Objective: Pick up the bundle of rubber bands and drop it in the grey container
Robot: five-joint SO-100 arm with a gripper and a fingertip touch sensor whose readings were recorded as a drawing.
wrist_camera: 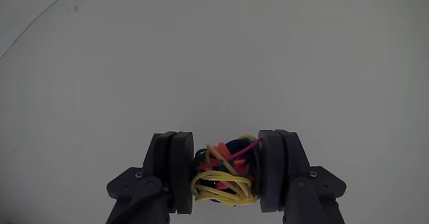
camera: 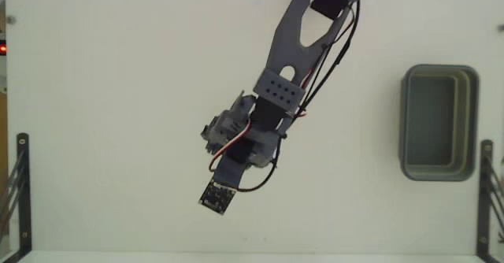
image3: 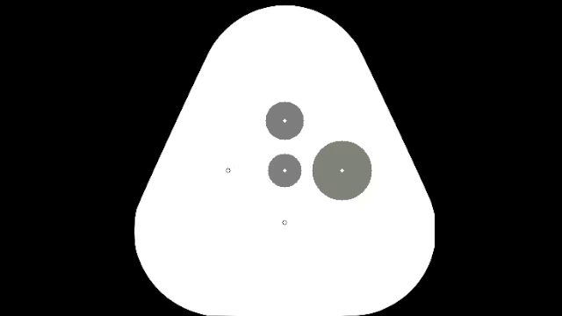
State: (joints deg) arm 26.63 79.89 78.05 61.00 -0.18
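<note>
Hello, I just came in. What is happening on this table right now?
A single robot arm is handling a bundle of rubber bands. In the wrist view, its end effector is shut on the bundle, squeezed between both fingers. In the fixed view, the grey container sits far to the right of the arm and looks empty, so the drop is not yet done.

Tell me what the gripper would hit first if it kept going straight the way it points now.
Probably only the bare white table. The gripper, shut on the bundle of rubber bands, faces empty surface in the wrist view. The grey container sits well off to the right in the fixed view, though depth is unclear.
</note>
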